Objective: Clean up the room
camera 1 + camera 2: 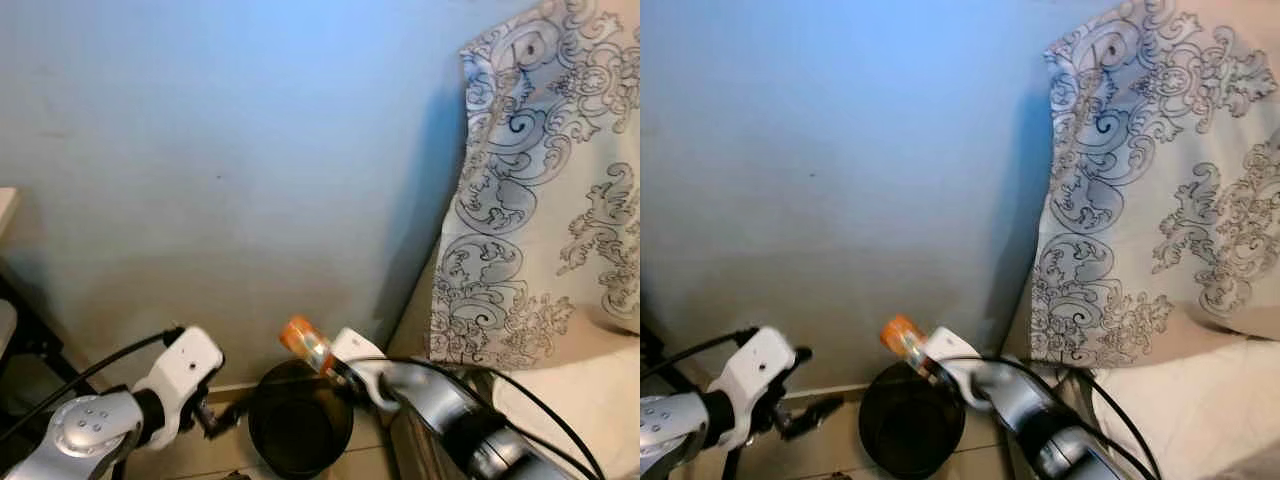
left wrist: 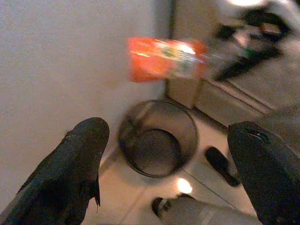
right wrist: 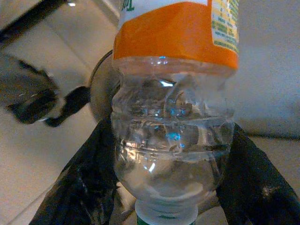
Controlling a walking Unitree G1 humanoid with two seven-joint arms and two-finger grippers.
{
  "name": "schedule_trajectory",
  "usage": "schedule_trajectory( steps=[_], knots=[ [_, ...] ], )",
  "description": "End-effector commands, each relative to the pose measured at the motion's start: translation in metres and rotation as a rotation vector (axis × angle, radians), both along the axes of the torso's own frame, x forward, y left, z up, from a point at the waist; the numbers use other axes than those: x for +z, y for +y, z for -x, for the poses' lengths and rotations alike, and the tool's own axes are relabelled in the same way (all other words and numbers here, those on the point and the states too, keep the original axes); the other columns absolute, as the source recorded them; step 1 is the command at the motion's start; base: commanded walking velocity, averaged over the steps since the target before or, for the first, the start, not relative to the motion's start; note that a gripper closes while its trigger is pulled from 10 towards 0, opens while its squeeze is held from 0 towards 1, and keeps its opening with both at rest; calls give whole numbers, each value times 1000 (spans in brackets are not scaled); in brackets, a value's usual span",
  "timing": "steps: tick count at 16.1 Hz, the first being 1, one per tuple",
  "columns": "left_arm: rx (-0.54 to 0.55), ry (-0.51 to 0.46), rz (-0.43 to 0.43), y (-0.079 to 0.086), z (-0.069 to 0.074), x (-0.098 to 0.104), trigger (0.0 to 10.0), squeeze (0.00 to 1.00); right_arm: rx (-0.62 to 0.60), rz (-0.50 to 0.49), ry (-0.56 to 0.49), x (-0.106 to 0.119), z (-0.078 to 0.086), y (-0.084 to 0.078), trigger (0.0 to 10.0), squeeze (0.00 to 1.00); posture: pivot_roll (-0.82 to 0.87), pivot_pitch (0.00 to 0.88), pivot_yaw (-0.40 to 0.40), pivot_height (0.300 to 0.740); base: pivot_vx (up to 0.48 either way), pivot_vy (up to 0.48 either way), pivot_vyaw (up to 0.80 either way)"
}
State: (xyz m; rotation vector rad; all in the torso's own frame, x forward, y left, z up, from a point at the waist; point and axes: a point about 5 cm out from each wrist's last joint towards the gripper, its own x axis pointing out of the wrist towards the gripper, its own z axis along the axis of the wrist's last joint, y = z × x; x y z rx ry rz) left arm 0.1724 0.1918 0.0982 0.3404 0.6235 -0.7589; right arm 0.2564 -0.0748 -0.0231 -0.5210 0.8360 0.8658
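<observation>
Above the black wire bin (image 1: 300, 425), held in the air: one clear plastic bottle (image 1: 306, 345) with an orange label. Long axis tilted, running from the right gripper (image 1: 338, 368) up and to the left; the labelled base end points up-left toward the wall (image 1: 220, 180), the cap end points back down into the gripper. In the right wrist view the bottle (image 3: 173, 112) sits neck-first between the two black fingers (image 3: 255, 187), which press against its crumpled clear body on both sides; a green cap edge shows at the neck.

Bin: round, dark mesh, standing on pale floor tiles against the foot of the wall, between the two arms. Left wrist view shows it from above with the bottle (image 2: 166, 58) blurred over its far side.

Left gripper (image 1: 215, 418): low at the near left, just left of the bin, holding nothing; its fingers (image 2: 77, 164) stand well spread.

Right of the bin: a bed or sofa edge draped in white cloth with dark scroll pattern (image 1: 545, 170).

Floor near the bin: a dark slipper (image 2: 222, 164).
</observation>
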Motion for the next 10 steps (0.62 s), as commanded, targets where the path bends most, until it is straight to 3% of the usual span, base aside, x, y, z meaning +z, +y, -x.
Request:
schedule_trajectory(
  steps=[1,10],
  knots=[
    [-32,14,13,-3,4,3,10000,0,-15,25,-24,0,-4,-2,10000,0,122,0,-75,740,0,0,0],
    [-85,54,26,-7,16,6,10000,0,-135,63,-183,13,-30,9,10000,0,133,0,-77,740,0,0,0]
  ],
)
